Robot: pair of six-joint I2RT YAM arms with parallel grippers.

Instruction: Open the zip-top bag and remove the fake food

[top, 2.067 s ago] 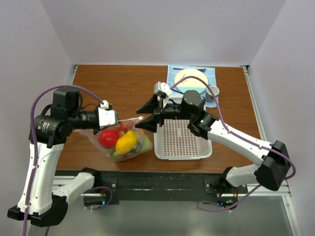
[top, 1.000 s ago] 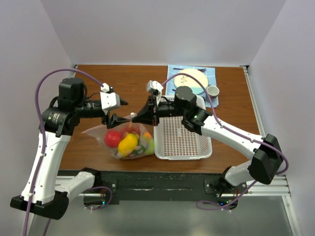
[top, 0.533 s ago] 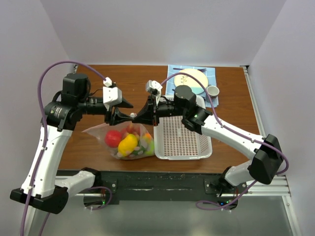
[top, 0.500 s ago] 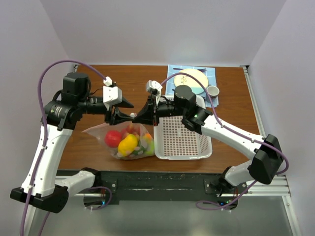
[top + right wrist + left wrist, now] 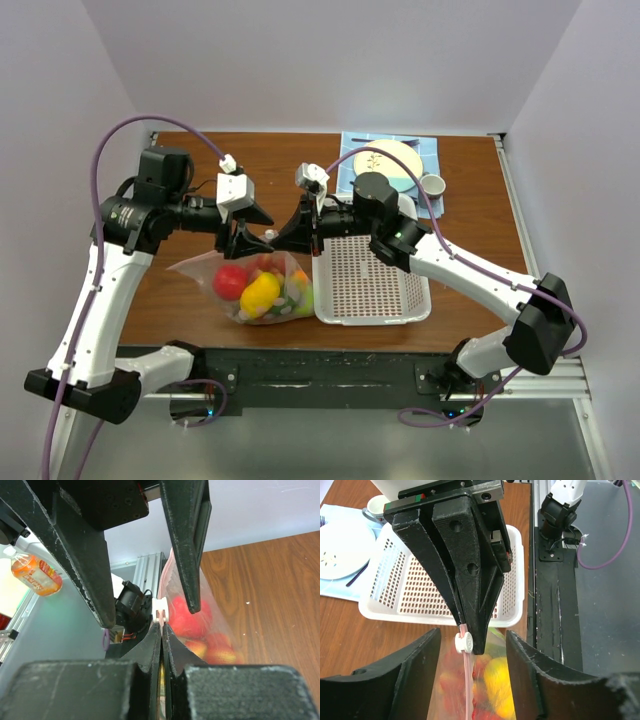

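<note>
My right gripper (image 5: 161,628) is pinched tight on the pink zip strip (image 5: 466,680) of the zip-top bag (image 5: 262,290), right beside its white slider (image 5: 463,643). My left gripper (image 5: 473,642) is spread wide and holds nothing, its 2 fingers (image 5: 415,665) flanking the slider and strip without touching them. The bag sits on the table (image 5: 270,165) just beside the white basket (image 5: 372,290), top edge raised, with the fake food (image 5: 258,293) inside it
</note>
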